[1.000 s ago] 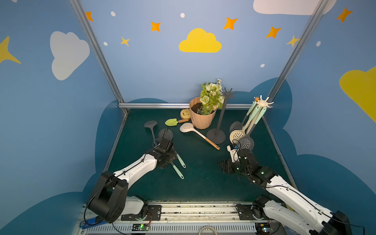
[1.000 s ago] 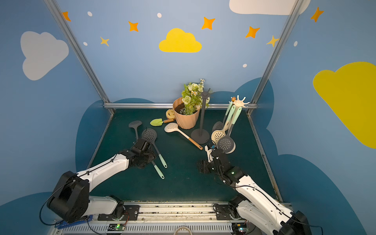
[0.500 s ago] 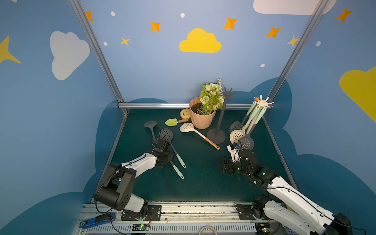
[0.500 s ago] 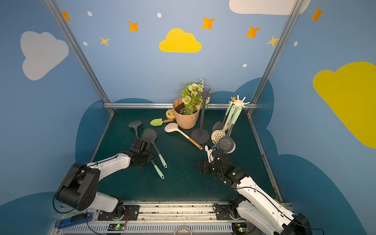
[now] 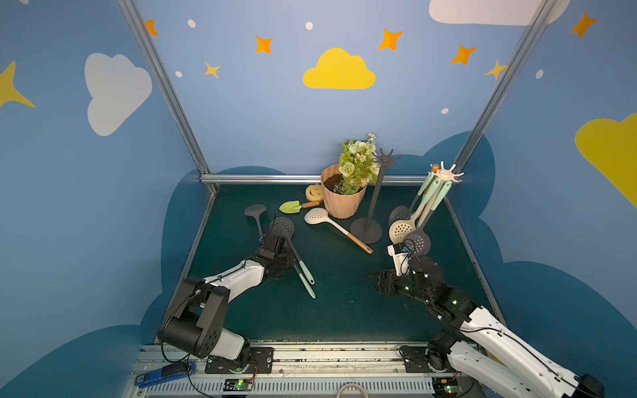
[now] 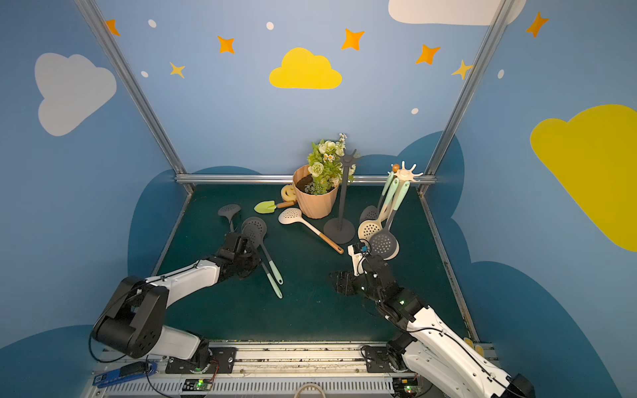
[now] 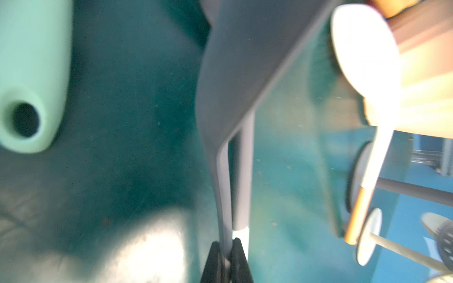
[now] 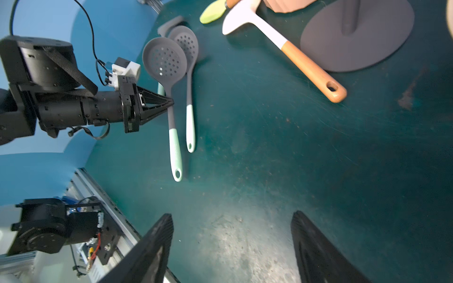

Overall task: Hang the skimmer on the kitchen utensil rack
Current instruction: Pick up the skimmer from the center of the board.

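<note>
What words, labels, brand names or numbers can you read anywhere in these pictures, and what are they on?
No text can be read.
Blue walls: only painted clouds and stars, no words.
Yellow sponge: a smiley face, no letters.
Blue device on the front rail: any print is too small to read.
Grey skimmer in the left claw: no marking shows.

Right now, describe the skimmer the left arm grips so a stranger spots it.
On the green table, find the left arm. Its jaws pinch the grey shaft of the skimmer; unlike the matching mint-handled neighbour beside it, its handle reaches nearer the front rail.
</note>
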`<state>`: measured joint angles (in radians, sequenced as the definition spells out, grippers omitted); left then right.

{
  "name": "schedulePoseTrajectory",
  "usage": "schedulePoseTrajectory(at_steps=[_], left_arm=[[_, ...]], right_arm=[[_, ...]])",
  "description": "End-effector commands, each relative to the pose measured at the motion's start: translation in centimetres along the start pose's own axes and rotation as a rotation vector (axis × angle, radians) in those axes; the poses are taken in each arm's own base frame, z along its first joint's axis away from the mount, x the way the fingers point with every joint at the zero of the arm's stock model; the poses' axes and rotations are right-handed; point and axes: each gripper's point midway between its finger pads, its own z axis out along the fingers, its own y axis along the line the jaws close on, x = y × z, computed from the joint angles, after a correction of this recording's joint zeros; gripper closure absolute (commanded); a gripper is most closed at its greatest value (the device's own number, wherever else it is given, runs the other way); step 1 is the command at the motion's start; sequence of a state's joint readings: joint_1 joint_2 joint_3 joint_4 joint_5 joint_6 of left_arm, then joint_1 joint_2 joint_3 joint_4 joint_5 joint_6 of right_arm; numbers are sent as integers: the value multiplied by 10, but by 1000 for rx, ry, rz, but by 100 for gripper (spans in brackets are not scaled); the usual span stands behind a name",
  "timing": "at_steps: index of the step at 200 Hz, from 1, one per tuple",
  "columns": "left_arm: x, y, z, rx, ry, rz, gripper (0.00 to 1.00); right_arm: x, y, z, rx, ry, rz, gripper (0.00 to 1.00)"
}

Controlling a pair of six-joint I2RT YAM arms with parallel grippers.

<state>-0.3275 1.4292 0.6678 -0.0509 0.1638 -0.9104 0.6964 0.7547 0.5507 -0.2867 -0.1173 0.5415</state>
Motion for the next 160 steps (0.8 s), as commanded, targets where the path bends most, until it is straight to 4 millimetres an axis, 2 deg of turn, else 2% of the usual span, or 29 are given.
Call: schedulePoseTrajectory(at_steps=[1,33,60,69,73,98,137,160], left_arm=[[-1,-6,-18,24,-12,14,96],[-1,-26,-44,84,-5,79,97],[21,-54,-58,196,144,205,97],[29,-61,-62,226,179,251,96],[33,-64,-64,239,196,270,96],[58,-82,-80,339,280,386,96],[107,-103,-109,449,422,602,97],[131,-107,-120,468,495,698,96]], right_arm=[[-16,22,-1,-65,-47,-20,25],[-11,59,8,-198,-9,-166,25],[-13,83,10,-270,7,-276,25],[-12,83,14,-263,20,-295,25],[-21,89,11,-268,4,-301,25],[-32,90,19,-228,18,-320,25],[-58,99,15,-224,12,-377,24],[-67,90,8,-165,47,-425,24]])
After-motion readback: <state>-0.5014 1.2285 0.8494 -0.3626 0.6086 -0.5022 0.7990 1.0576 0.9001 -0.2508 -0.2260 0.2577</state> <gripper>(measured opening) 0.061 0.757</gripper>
